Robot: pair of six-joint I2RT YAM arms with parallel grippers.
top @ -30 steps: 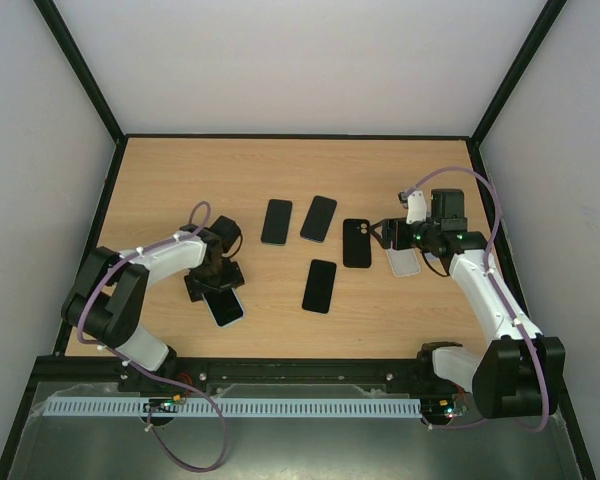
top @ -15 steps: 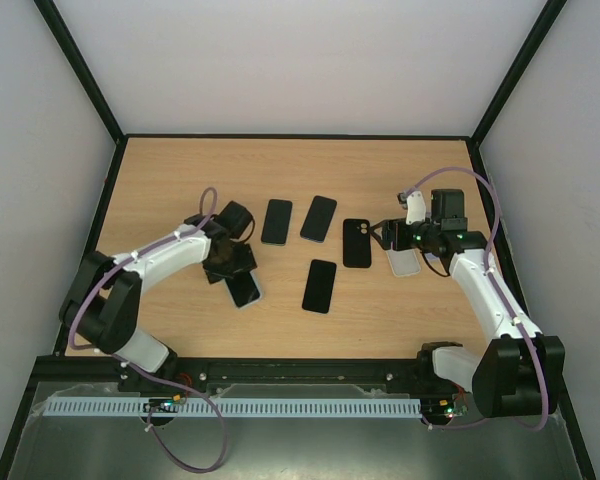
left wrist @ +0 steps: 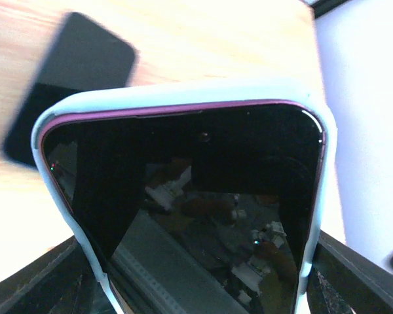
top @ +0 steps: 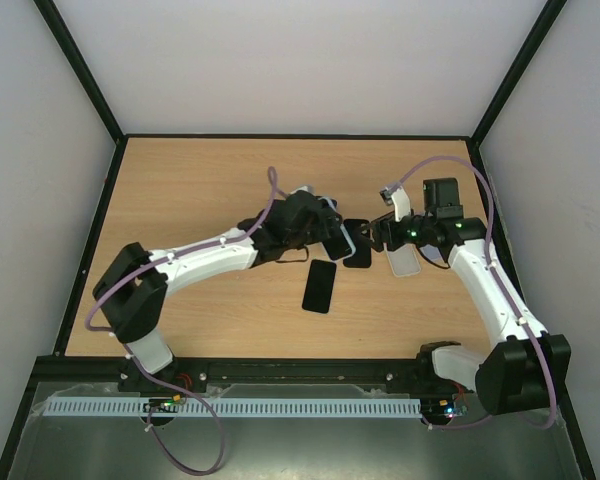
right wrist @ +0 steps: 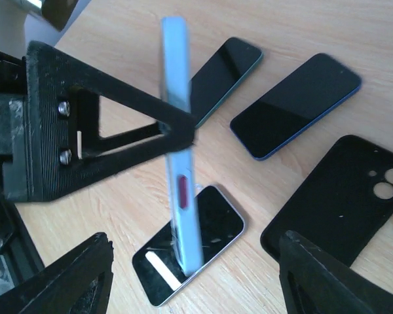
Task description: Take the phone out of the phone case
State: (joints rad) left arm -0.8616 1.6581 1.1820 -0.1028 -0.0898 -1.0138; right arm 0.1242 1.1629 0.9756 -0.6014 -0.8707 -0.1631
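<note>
My left gripper (top: 330, 238) is shut on the phone in its pale blue case (top: 341, 243) and holds it up off the table at the centre. In the left wrist view the cased phone (left wrist: 190, 196) fills the frame, dark screen facing the camera, with a purple rim inside the case. In the right wrist view it (right wrist: 181, 163) stands edge-on, held by the left gripper's black finger (right wrist: 111, 124). My right gripper (top: 378, 236) is open and empty just right of it; the phone's lower end hangs between its spread fingers, touching neither.
An empty black case (right wrist: 344, 196) lies on the table under the right gripper, and a clear case (top: 404, 262) lies to its right. Three bare phones lie on the wood: one silver-rimmed (right wrist: 209, 229), one green-rimmed (right wrist: 226, 69), one blue-rimmed (right wrist: 295, 104).
My left arm has swung right from the table's left side to the centre, carrying the cased phone up off the wood. My right gripper has shifted slightly left towards it.
</note>
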